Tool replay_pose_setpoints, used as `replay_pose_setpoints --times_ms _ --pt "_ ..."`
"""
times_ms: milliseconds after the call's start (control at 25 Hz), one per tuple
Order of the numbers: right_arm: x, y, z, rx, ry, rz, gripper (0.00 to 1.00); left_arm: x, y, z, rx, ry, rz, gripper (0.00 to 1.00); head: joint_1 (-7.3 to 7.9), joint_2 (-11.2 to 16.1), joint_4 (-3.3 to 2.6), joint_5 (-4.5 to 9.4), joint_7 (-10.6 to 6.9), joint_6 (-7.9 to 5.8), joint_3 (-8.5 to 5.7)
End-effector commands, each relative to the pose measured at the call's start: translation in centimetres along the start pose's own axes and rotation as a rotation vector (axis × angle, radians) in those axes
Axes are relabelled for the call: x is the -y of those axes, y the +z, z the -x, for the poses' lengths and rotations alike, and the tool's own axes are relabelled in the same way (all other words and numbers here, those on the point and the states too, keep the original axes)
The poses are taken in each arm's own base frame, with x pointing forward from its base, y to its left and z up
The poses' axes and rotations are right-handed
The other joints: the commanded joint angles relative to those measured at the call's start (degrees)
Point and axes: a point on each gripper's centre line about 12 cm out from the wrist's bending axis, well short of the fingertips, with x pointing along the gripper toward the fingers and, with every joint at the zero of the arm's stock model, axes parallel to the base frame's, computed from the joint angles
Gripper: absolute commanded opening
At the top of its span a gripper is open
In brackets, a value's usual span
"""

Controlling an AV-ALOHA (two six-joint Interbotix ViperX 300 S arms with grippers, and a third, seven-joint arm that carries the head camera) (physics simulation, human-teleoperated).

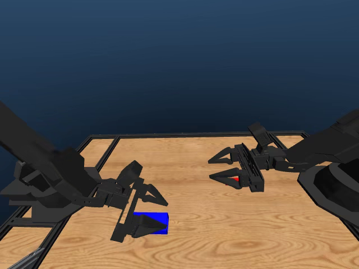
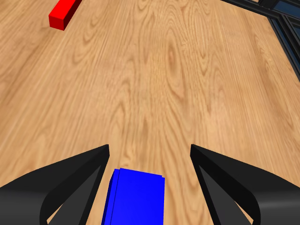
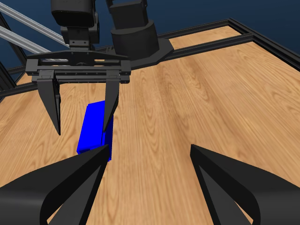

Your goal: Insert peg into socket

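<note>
**Wooden table with both grippers spread, peg and socket resting on the surface**

A wood-grain table (image 1: 224,235) with a black frame lies before a dark blue backdrop. The left gripper (image 1: 147,210), jaws spread wide, is above the blue socket (image 2: 136,199), which lies flat on the table below them; contact cannot be judged. The right gripper (image 1: 221,167), jaws likewise apart and holding nothing, hovers near the red peg (image 2: 62,14), which rests on the wood well apart from the socket.

Wooden table (image 1: 224,235) w/ black frame rail (image 1: 185,135) filling lower half of frame; dark blue backdrop (image 1: 179,56) glowing evenly across top, no walls/windows showing.
</note>
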Motion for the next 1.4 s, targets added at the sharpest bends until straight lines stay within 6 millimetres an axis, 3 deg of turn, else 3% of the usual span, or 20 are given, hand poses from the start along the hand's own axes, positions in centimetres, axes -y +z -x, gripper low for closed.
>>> replay_pose_setpoints --times_ms 40,120,200,320,360,400,520,560,600,640,720,760,920,960,1040,1200,1240,1280,1320,1400 --pt "-0.4 1.0 0.1 0.036 0.008 -0.027 1.00 0.7 -2.4 -1.0 -0.115 0.002 -0.011 1.00 0.54 0.0 0.09 -0.47 -0.76 -0.13 -0.62" --pt "-0.8 0.8 0.2 0.026 0.020 -0.024 1.00 0.0 -4.2 -1.3 -0.197 0.037 -0.001 1.00 0.89 0.1 0.14 -0.53 -1.22 -0.22 -0.64" --pt "-1.5 1.0 0.3 0.020 0.038 -0.011 1.00 -1.0 -7.7 -1.5 -0.371 0.086 -0.021 1.00 1.39 0.2 0.22 -0.43 -1.71 -0.38 -0.64" --pt "-2.0 0.5 0.6 -0.014 0.047 -0.008 1.00 -0.9 -9.4 -1.7 -0.411 0.091 -0.031 1.00 1.97 0.2 0.30 -0.53 -2.54 -0.53 -0.61" --pt "-1.7 0.2 0.8 -0.030 0.031 -0.023 1.00 -0.6 -9.0 -1.8 -0.389 0.084 -0.059 1.00 2.12 0.2 0.30 -0.44 -2.96 -0.65 -0.59" --pt "-1.2 0.1 1.2 -0.036 0.013 -0.036 1.00 0.0 -8.1 -1.9 -0.343 0.067 -0.066 0.00 2.30 0.2 0.32 -0.39 -3.32 -0.70 -0.56" --pt "1.0 -1.8 2.1 -0.143 -0.060 -0.041 1.00 0.2 -6.6 -1.3 -0.251 0.065 -0.071 0.00 2.51 0.2 0.22 -1.02 -4.35 -1.20 -0.56" --pt "1.4 -2.2 2.3 -0.166 -0.073 -0.044 1.00 0.5 -6.1 -1.0 -0.316 0.028 -0.096 0.00 2.45 0.2 0.15 -1.23 -4.61 -1.35 -0.57" --pt "1.7 -2.8 2.8 -0.191 -0.079 -0.042 1.00 0.3 -6.7 -0.7 -0.241 0.051 -0.119 0.00 2.24 0.4 -0.01 -1.69 -5.09 -1.70 -0.61" --pt "2.2 -2.8 3.2 -0.201 -0.095 -0.047 1.00 1.5 -4.7 -1.2 -0.184 0.022 -0.095 0.00 1.97 0.7 -0.17 -2.12 -5.55 -2.00 -0.71" --pt "3.4 -3.9 4.2 -0.250 -0.131 -0.060 1.00 1.7 -4.6 -1.1 -0.167 0.016 -0.125 0.00 1.20 1.6 -0.56 -3.38 -6.41 -2.63 -0.98" --pt "3.4 -4.2 4.5 -0.262 -0.130 -0.058 1.00 2.6 -3.2 -1.3 -0.122 -0.003 -0.108 0.00 0.95 2.0 -0.67 -3.68 -6.59 -2.80 -1.10" --pt "4.0 -5.6 5.3 -0.333 -0.147 -0.062 1.00 2.7 -1.6 -1.0 -0.053 0.000 -0.126 0.00 -0.73 5.1 -1.33 -6.14 -7.58 -3.84 -2.47" --pt "4.2 -6.0 5.6 -0.346 -0.154 -0.067 1.00 3.0 -0.1 -1.1 -0.008 -0.006 -0.120 0.00 -1.22 6.1 -1.50 -6.74 -7.78 -4.11 -2.99" --pt "4.4 -6.7 6.2 -0.368 -0.162 -0.081 1.00 1.8 -0.1 -0.9 0.013 0.024 -0.125 0.00 -2.10 8.0 -1.79 -7.58 -8.06 -4.65 -4.05" --pt "5.0 -8.2 7.1 -0.409 -0.181 -0.091 1.00 0.5 0.0 -1.0 -0.014 0.043 -0.132 0.00 -3.28 10.6 -2.18 -8.19 -7.91 -5.50 -5.77" --pt "5.2 -8.3 7.2 -0.412 -0.188 -0.092 1.00 0.6 1.1 -1.2 0.020 0.044 -0.110 0.00 -3.42 10.9 -2.22 -8.24 -7.88 -5.62 -6.02" --pt "5.5 -8.9 7.5 -0.430 -0.199 -0.095 1.00 0.5 -0.6 -1.1 -0.046 0.031 -0.160 0.00 -3.67 11.5 -2.32 -8.46 -7.81 -5.92 -6.37" --pt "5.7 -9.2 7.7 -0.436 -0.209 -0.100 1.00 0.2 0.8 -1.5 -0.007 0.046 -0.128 0.00 -3.88 11.9 -2.41 -8.53 -7.67 -6.20 -6.68" --pt "5.9 -10.1 7.9 -0.458 -0.217 -0.107 1.00 0.7 1.6 -1.5 0.027 0.030 -0.123 0.00 -4.16 12.2 -2.52 -8.61 -7.52 -6.55 -7.01"
